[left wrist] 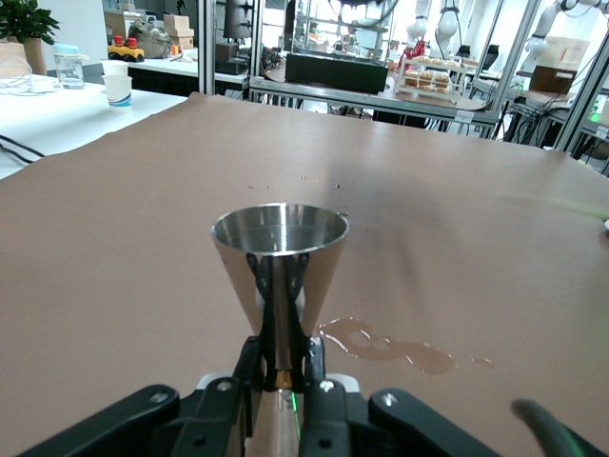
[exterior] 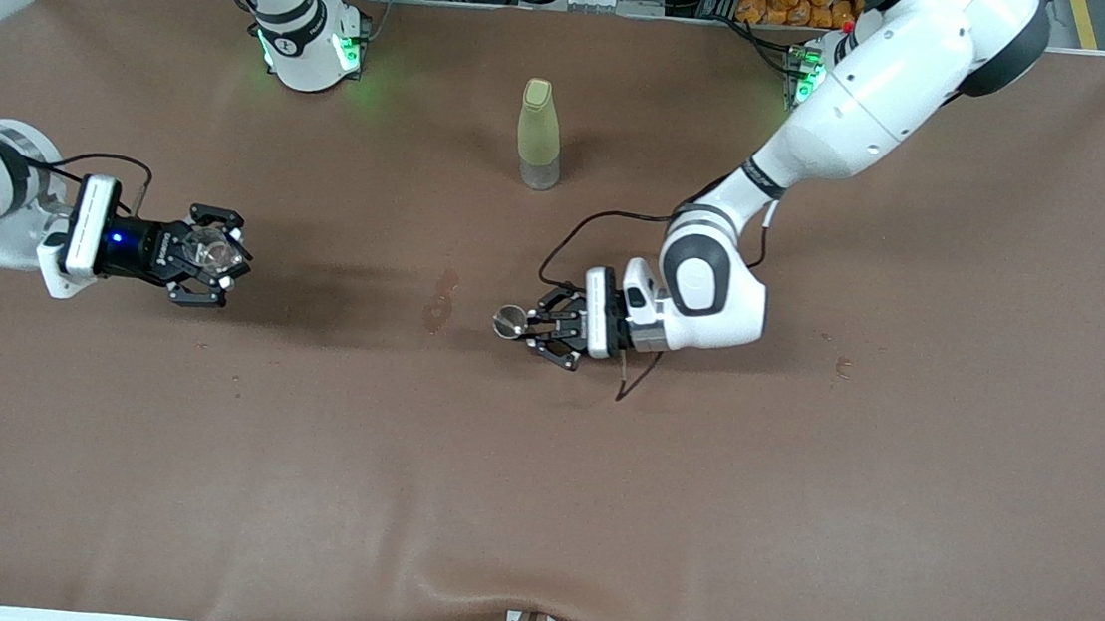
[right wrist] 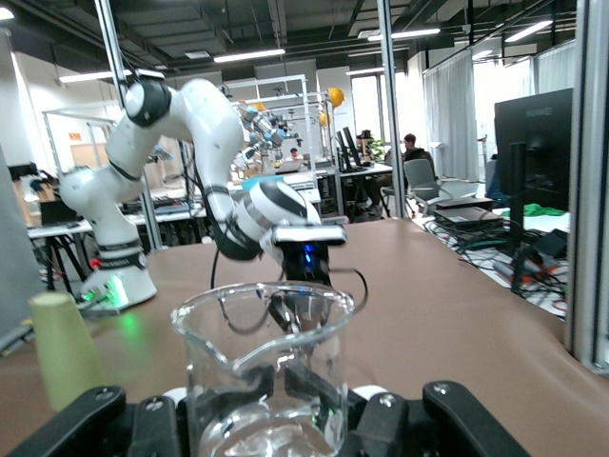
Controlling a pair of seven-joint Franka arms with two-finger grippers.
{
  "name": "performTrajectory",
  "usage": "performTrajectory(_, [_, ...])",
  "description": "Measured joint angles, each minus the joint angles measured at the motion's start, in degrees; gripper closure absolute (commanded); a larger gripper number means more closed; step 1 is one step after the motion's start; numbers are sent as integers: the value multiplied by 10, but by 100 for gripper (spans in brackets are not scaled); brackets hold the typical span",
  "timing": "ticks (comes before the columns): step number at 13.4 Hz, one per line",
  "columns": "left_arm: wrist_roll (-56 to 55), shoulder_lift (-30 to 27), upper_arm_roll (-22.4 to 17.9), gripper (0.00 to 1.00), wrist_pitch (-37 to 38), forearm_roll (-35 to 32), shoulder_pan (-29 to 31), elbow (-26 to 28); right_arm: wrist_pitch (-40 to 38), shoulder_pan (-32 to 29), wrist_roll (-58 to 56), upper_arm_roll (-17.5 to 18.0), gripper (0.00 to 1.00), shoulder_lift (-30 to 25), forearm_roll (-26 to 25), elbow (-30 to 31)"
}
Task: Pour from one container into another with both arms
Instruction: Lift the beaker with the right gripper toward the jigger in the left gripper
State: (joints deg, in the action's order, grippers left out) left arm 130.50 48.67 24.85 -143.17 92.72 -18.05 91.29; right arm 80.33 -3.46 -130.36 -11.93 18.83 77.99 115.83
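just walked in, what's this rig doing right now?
Two-arm pour setup. The left claw is shut on a steel measuring cup, held upright near the table's middle, beside a wet stain. The right claw is shut on a clear glass beaker toward the right arm's end. The two vessels are apart; no pouring is happening. A pale green bottle stands untouched nearer the robot bases.

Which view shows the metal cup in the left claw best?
The left wrist view: the metal cup stands in the middle of it, upright in the left claw. The front view shows only its rim from above. The right wrist view hides it.
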Motion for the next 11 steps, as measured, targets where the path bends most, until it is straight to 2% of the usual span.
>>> performTrajectory(3, [0,29,-18,100,-10,10,-45,-48,-2,25,42,0,100,-20,-1,3])
performTrajectory(7, [1,50,-29,100,-10,36,-79,-73,25,65,96,0,100,-45,13,4])
performTrajectory(11, [5,64,-31,100,-10,37,-104,-106,88,129,106,2,100,-50,83,16])
